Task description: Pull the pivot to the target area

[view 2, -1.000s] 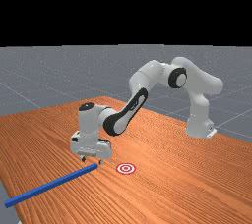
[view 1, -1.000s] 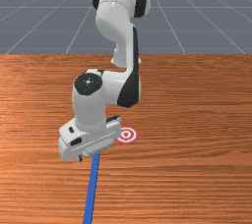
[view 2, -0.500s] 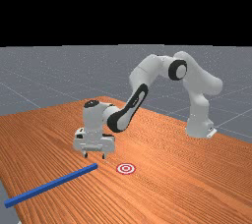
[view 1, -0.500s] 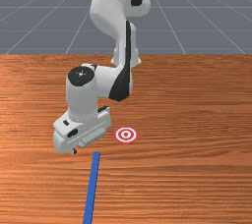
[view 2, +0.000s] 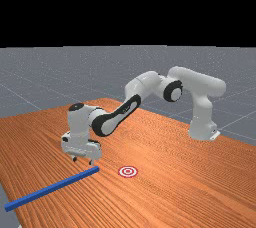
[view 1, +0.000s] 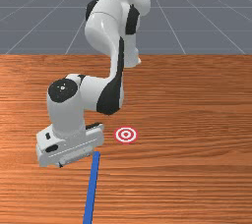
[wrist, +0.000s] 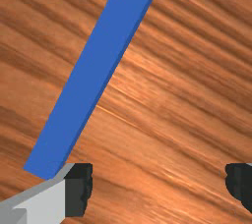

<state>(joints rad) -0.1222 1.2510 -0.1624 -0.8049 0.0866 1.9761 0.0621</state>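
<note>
My gripper [view 2: 83, 161] hangs over the wood just behind the blue bar's end in the far view, and its fingers are wide apart with nothing between them. The long blue bar [view 2: 52, 188] lies on the table; in the front view the bar [view 1: 91, 188] has its end close beside my hand, which is on that view's left of it. In the wrist view my gripper [wrist: 159, 188] has the end of the bar [wrist: 96, 70] by one finger, outside the gap. The red-and-white ring target [view 1: 126, 134] lies flat, to the front view's right of my hand and apart from the bar.
The wooden table [view 1: 197, 120] stretches beneath the arm and around the target. In the far view, the bar's far end comes up to the table's edge [view 2: 14, 204] at the left. The arm's base [view 2: 202, 131] stands at that view's right.
Over the last second my hand has shifted to the front view's left, first rising and drawing back, then coming lower and forward again. The bar and the target have stayed put.
</note>
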